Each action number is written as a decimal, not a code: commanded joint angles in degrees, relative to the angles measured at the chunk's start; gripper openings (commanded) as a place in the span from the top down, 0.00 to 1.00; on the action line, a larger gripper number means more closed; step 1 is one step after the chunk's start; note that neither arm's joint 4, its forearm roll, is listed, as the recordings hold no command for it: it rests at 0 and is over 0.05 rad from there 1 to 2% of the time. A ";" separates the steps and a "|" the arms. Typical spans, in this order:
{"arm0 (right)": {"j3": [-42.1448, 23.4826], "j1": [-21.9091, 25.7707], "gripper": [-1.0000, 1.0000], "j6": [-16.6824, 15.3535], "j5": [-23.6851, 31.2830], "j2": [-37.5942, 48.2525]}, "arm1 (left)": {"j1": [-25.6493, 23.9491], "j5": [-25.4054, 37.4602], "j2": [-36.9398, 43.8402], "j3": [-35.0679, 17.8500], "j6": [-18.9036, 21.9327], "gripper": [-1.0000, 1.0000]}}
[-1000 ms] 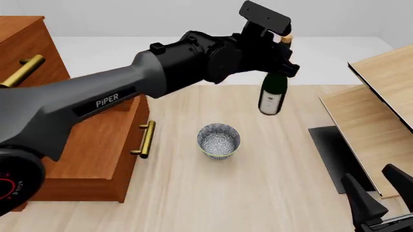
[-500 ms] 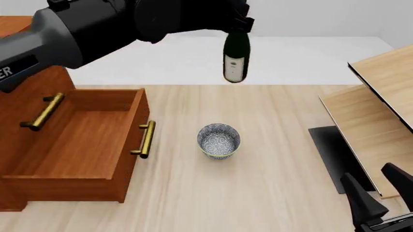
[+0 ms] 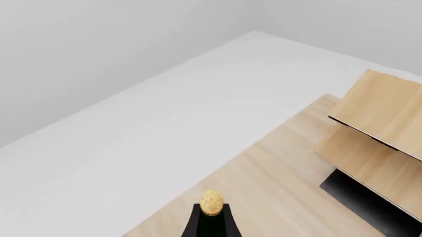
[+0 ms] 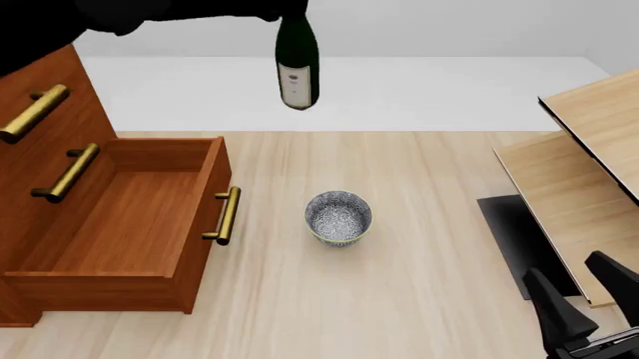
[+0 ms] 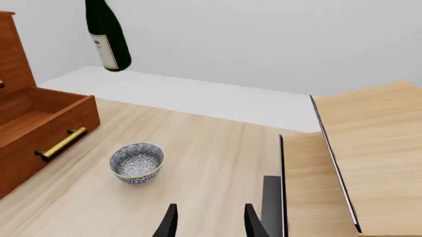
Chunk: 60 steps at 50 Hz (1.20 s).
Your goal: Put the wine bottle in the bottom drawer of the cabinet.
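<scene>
The wine bottle, dark green with a white label, hangs upright high above the table's far edge, right of the cabinet. My left gripper is shut on its neck at the picture's top edge, mostly cut off. In the left wrist view only the gold cap and neck of the wine bottle show. The bottom drawer stands pulled open, with nothing inside. From the right wrist view the wine bottle hangs up and to the right of the bottom drawer. My right gripper is open and low at the near right.
A patterned bowl sits mid-table, right of the drawer's brass handle. Pale slanted wood panels and a black mat occupy the right side. The bowl lies ahead of my right gripper.
The left arm has carried the bottle leftward and higher, from over the table's middle toward the cabinet side, and has largely left the front view. The right gripper has stayed put.
</scene>
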 commanded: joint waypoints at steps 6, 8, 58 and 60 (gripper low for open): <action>-0.33 0.49 0.00 -0.22 -0.04 -0.04 | 3.69 3.59 -9.24 3.47 -0.30 1.00; -0.42 0.56 0.00 -0.17 0.15 -0.23 | 4.67 4.11 -10.13 3.89 -0.23 1.00; -1.93 1.95 0.00 -0.48 1.27 -0.85 | 21.05 19.99 -26.82 18.49 -2.83 1.00; -1.95 2.05 0.00 -0.55 1.30 -0.87 | 21.13 19.99 -26.67 19.43 -2.92 1.00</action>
